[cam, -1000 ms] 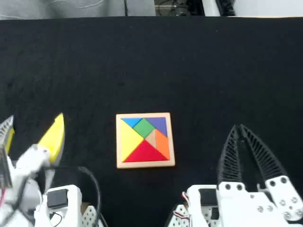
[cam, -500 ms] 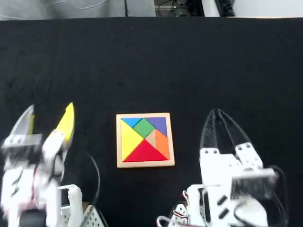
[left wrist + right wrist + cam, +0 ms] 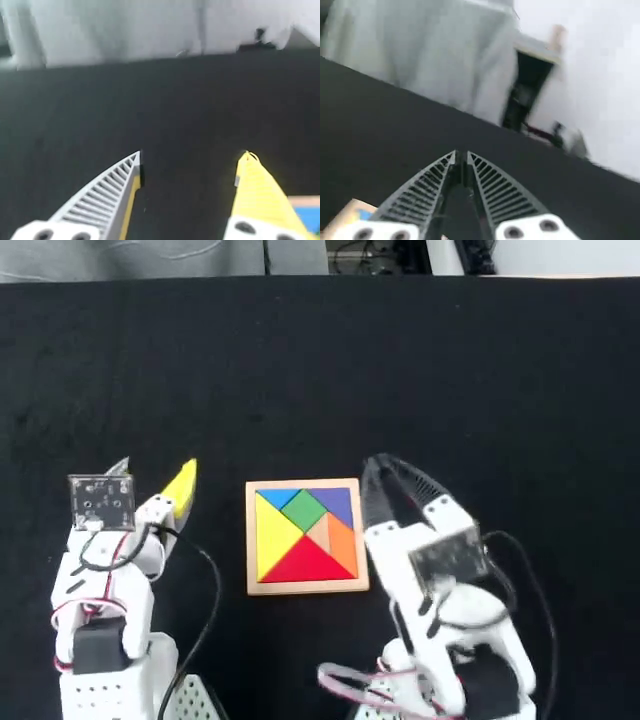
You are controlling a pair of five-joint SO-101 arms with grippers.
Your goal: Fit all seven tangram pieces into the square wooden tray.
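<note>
Lying between the left gripper (image 3: 155, 468) and the right gripper (image 3: 372, 462), the tray (image 3: 307, 587) holds all seven pieces (image 3: 285, 540), fitted flat. The left one is spread and empty, the tray near its yellow finger (image 3: 181, 484). The right one is pressed together, the tray just beside its tip.

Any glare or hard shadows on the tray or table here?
High view: tray evenly lit, no glare; black table shows no hard shadows. Left wrist view: table dark beneath a bright pale backdrop. Right wrist view: white wall glares brightest.
</note>
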